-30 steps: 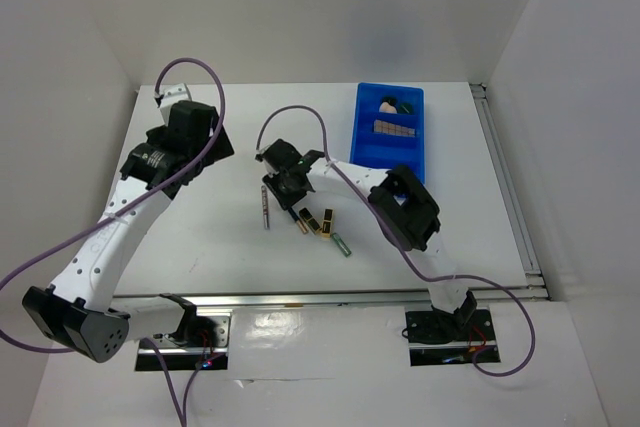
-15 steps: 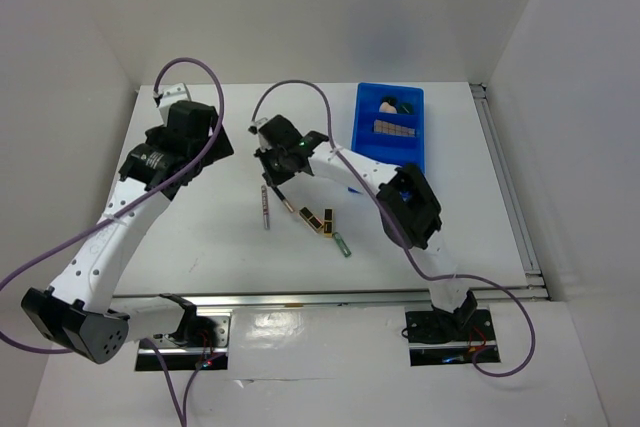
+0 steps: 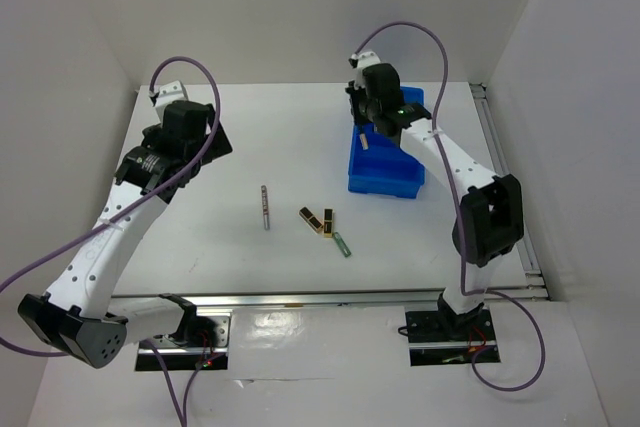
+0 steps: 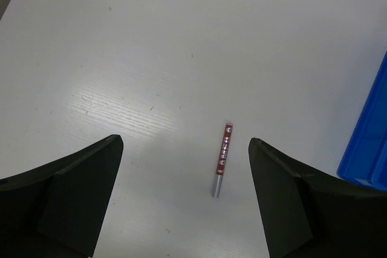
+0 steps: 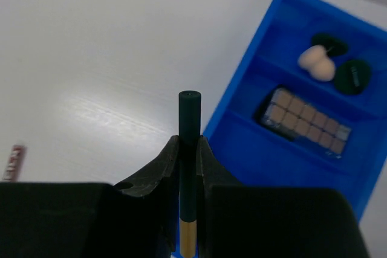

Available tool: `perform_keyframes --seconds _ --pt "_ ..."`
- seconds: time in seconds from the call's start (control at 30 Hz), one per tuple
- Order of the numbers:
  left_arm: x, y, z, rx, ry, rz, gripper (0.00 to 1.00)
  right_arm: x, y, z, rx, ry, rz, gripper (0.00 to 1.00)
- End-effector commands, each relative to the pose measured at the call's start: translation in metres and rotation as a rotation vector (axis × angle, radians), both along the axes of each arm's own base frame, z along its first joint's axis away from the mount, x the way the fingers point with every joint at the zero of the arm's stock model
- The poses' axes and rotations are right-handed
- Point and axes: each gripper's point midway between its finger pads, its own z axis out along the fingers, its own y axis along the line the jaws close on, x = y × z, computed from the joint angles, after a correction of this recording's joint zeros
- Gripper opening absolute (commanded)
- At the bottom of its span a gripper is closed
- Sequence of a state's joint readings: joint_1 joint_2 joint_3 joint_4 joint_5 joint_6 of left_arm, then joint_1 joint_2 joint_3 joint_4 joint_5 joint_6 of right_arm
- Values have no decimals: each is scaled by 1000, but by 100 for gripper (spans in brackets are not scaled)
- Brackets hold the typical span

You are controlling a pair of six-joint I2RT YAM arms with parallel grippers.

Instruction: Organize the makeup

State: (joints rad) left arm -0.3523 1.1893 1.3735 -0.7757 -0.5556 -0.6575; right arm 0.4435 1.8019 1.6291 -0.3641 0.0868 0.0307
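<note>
My right gripper (image 5: 188,142) is shut on a slim dark green pencil (image 5: 189,119) with a tan end and holds it above the left edge of the blue bin (image 5: 257,92). In the top view the right gripper (image 3: 368,132) hangs over the bin (image 3: 385,172). The bin holds a peach sponge (image 5: 317,63), two dark green pads (image 5: 354,75), and a tan palette (image 5: 308,122). My left gripper (image 4: 184,143) is open above a red-and-silver pencil (image 4: 222,159). That pencil (image 3: 265,207), two black-gold lipsticks (image 3: 316,219) and a green tube (image 3: 343,244) lie on the table. The black compact is out of view.
The white table is walled at the back and both sides. A metal rail (image 3: 330,297) runs along the near edge. Purple cables (image 3: 410,32) loop above both arms. The bin's corner shows at the right of the left wrist view (image 4: 369,143).
My right gripper has lifted the dark green pencil from beside the lipsticks and carried it back and right to the blue bin. The left arm has barely moved.
</note>
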Motion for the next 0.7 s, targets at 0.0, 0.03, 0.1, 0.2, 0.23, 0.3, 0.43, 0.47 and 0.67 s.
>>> perform_keyframes --seconds 0.0,0.03,0.1,0.2,0.23,0.3,0.43,0.47,0.67 --pt "6 -2 9 -2 -42 -6 99 14 -20 23 -114 -192 -7 0" --pt "6 -3 9 -7 -40 -14 99 13 -24 24 -131 -215 -15 0" --pt "7 -4 11 -10 -48 -14 99 20 -45 10 -195 -235 -56 0" --pt "9 -6 7 -11 -36 -21 99 27 -60 -4 -279 -289 -104 0" --pt "9 -6 11 -14 -45 -21 99 28 -66 -5 -301 -313 -125 0" --pt "10 -6 10 -11 -36 -21 99 31 -83 -15 -370 -339 -172 0" --pt "9 -6 12 -11 -36 -21 99 43 -94 -15 -424 -410 -211 0" --pt "9 -4 12 -6 -38 -14 99 45 -96 -16 -438 -416 -219 0" --pt "10 -5 12 -12 -32 -8 99 54 -107 -33 -541 -460 -232 0"
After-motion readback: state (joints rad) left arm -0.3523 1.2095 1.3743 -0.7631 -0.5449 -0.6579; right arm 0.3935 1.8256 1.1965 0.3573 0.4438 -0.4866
